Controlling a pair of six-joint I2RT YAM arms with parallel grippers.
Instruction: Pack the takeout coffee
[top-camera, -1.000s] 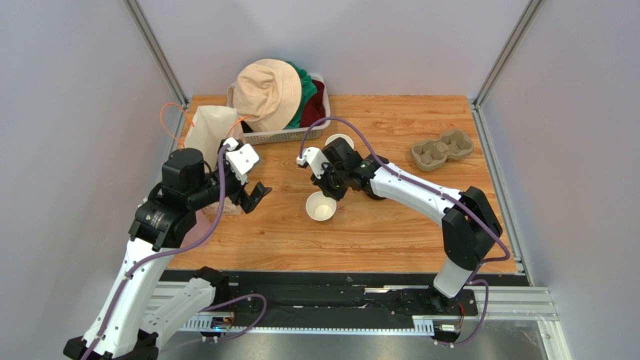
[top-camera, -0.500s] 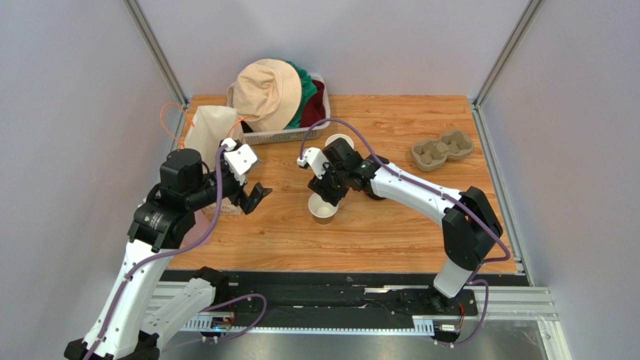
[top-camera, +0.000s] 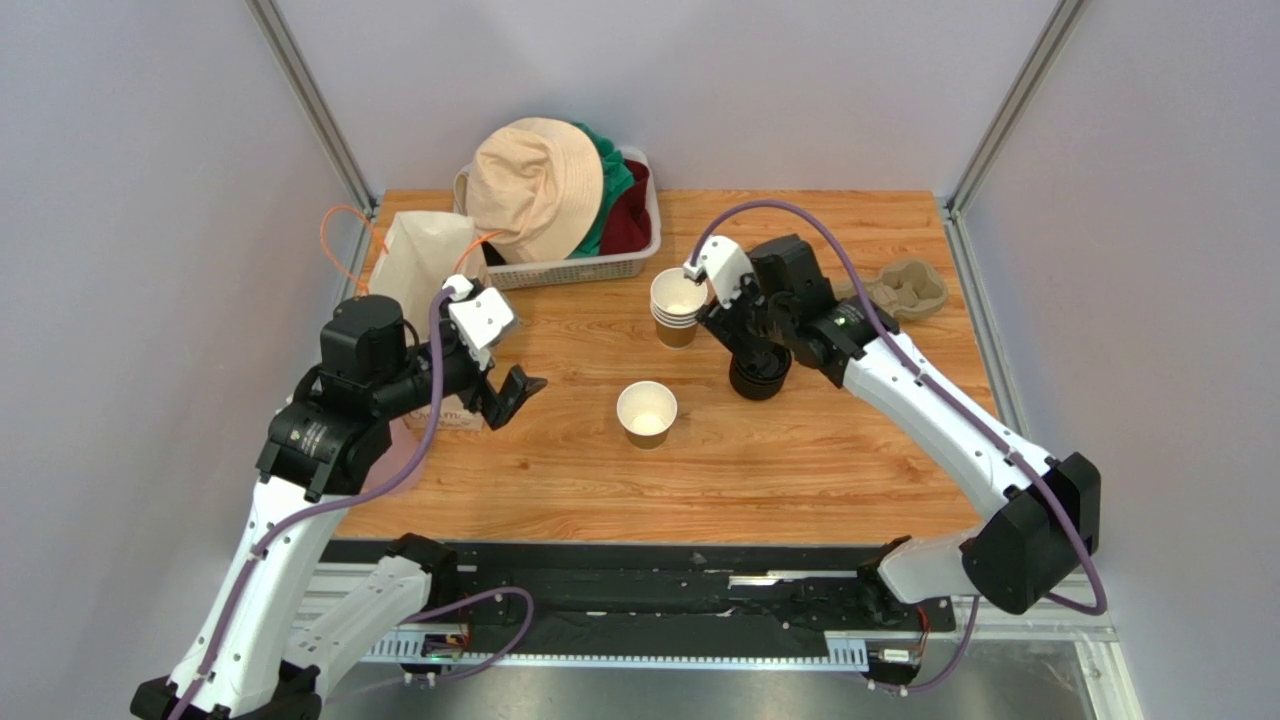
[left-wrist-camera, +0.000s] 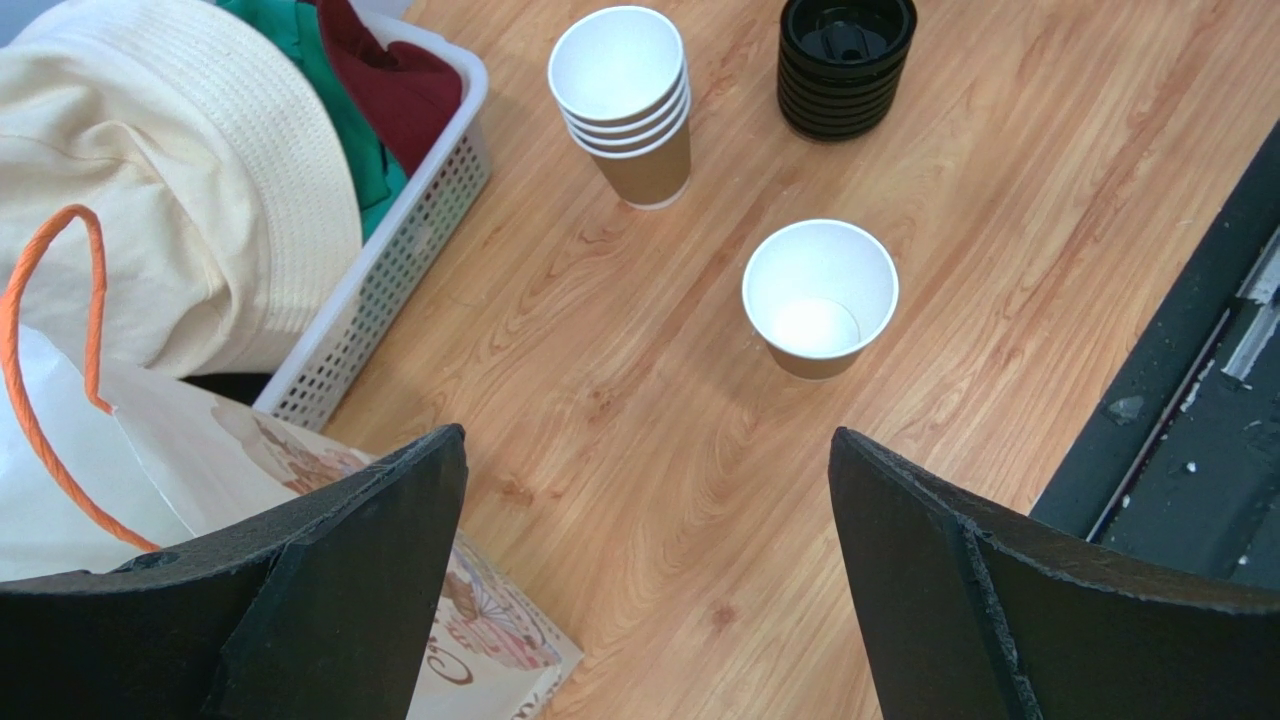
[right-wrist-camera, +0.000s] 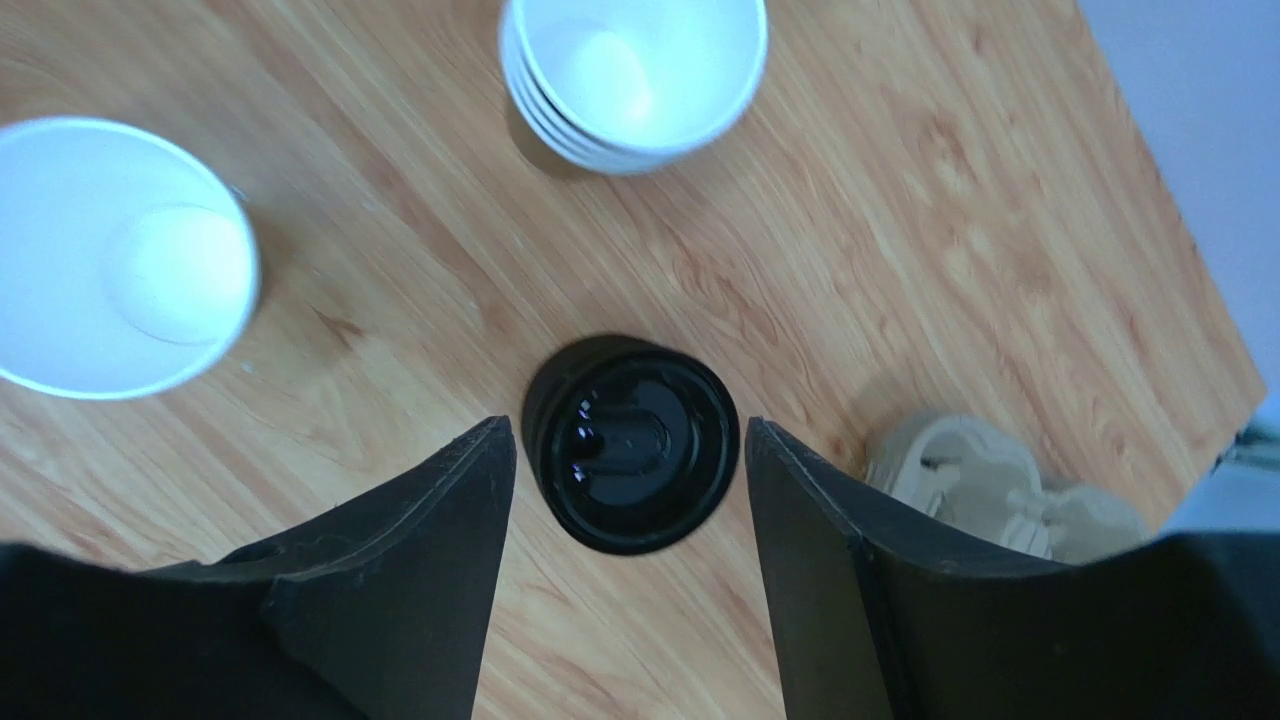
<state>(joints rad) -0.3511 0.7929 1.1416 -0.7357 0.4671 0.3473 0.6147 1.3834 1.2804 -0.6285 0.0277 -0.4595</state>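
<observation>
— Where is the paper cup?

— It stands upright on the tabletop, out in front of the white basket on the side nearer the arms, well apart from it. Kraft-brown sides, white inside, no lid on it. Nothing touches it.

— And the rest of the cups?

— A stack of paper cups sits just beside the basket's right end. A stack of black lids stands farther right of the basket, beyond that stack.

— The right gripper?

— It hangs over the lid stack, its fingers apart, one on each side of it. They do not touch the lids.

— The left gripper?

— It is off the basket's near-left corner, above bare wood, its fingers spread wide with nothing between them.

— What else is round the basket?

— A beige bucket hat lies on top of it, over green and dark red cloth. A paper bag with orange handles is against its left side. A pulp cup carrier lies far to its right, near the tabletop's edge.
</observation>
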